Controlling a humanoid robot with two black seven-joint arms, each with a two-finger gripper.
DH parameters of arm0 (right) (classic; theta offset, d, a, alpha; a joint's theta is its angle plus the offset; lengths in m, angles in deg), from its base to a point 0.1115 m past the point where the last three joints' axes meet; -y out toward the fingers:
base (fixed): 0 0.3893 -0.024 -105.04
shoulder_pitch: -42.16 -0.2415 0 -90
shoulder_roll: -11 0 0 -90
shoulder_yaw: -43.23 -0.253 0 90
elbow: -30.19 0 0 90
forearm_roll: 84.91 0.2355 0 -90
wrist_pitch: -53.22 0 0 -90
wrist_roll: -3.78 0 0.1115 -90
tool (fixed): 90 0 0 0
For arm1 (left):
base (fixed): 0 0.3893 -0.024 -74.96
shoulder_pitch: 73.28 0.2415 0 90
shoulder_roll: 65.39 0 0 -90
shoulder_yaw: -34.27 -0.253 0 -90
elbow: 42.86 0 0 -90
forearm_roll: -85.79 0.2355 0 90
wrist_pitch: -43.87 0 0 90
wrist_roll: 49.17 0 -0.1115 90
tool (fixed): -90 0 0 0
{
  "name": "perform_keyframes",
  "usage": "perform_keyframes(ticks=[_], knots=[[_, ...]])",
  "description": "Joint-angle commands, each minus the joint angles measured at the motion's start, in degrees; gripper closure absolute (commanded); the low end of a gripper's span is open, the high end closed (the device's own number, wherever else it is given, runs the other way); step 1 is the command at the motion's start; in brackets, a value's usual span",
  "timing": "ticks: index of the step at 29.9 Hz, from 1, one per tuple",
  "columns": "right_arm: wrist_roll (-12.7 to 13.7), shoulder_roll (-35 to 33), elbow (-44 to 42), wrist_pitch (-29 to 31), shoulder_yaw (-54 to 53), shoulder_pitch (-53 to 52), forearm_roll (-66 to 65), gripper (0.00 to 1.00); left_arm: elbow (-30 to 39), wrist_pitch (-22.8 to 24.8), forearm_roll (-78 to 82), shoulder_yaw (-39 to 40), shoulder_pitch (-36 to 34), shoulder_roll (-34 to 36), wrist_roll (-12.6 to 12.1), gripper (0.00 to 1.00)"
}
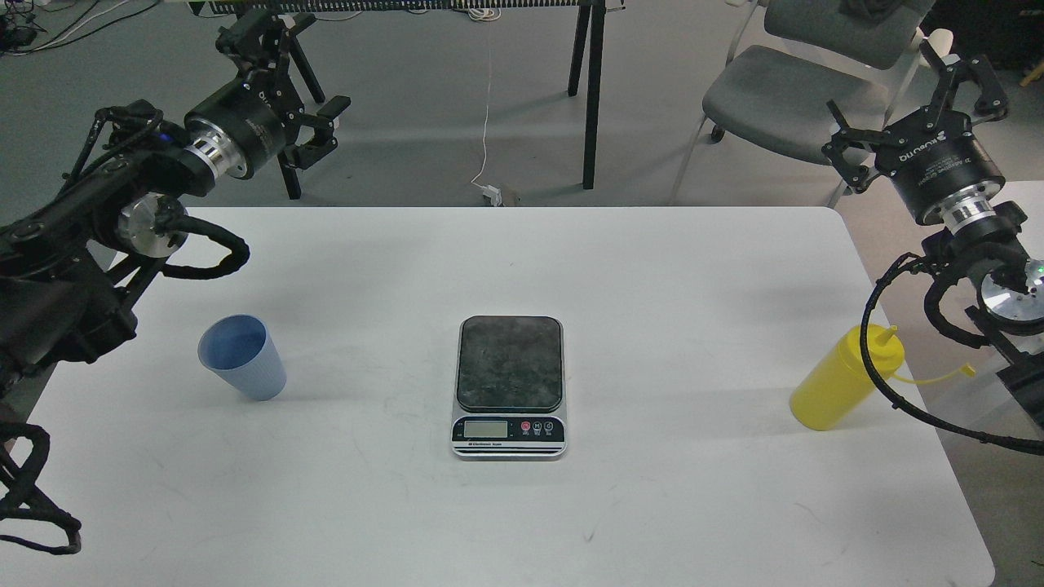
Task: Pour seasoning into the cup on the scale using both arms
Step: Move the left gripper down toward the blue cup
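The scale (510,386) lies at the middle of the white table (652,310), its dark plate bare. A light-blue cup (242,356) stands upright on the table to the left of the scale. The yellow seasoning bottle (847,378) stands near the table's right edge, nozzle up, with its cap strap trailing to the right. My left gripper (289,86) hovers high beyond the table's far left, open and empty. High at the far right my right gripper (917,102) is also open and empty. Neither gripper touches anything.
A grey chair (803,81) and black table legs (591,90) stand on the floor behind the table. A white cable (487,122) runs down to a plug on the floor. My right arm's black cable (885,383) loops in front of the bottle.
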Motion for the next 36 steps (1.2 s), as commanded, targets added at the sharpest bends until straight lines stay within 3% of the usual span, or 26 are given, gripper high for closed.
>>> perform_keyframes(ticks=[1, 15, 18, 21, 23, 28, 30, 34, 36], knots=[[0.0, 0.0, 0.0, 0.0, 0.0, 0.0, -0.1, 0.0, 0.3, -0.2, 0.0, 0.0, 0.0, 0.0, 0.4, 0.0], [0.0, 0.0, 0.0, 0.0, 0.0, 0.1, -0.1, 0.0, 0.5, 1.2, 0.6, -1.6, -0.5, 2.3, 2.3, 0.0], [-0.1, 0.0, 0.1, 0.0, 0.0, 0.1, -0.1, 0.0, 0.4, 2.2, 5.1, -7.1, -1.2, 5.7, 2.6, 0.0], [-0.1, 0.0, 0.1, 0.0, -0.1, 0.2, -0.1, 0.0, 0.6, 2.5, 13.9, -12.1, -3.1, 8.7, 4.5, 0.0], [-0.1, 0.0, 0.1, 0.0, -0.1, 0.3, -0.1, 0.0, 1.4, 3.0, 19.7, -13.7, -3.4, 11.6, 5.7, 0.0], [-0.1, 0.0, 0.1, 0.0, -0.1, 0.3, -0.1, 0.0, 6.8, 6.9, 31.5, -14.0, -3.5, 20.1, 6.2, 0.0], [-0.1, 0.0, 0.1, 0.0, -0.1, 0.3, -0.1, 0.0, 9.8, 6.9, 36.6, -14.0, -3.4, 22.3, 7.6, 0.0], [-0.2, 0.0, 0.1, 0.0, 0.0, 0.3, -0.1, 0.0, 11.5, 6.9, 48.0, -14.0, -3.0, 23.4, 14.5, 0.0], [-0.2, 0.0, 0.1, 0.0, 0.0, 0.3, -0.1, 0.0, 11.9, 6.9, 51.1, -14.2, -2.8, 23.0, 15.6, 0.0]])
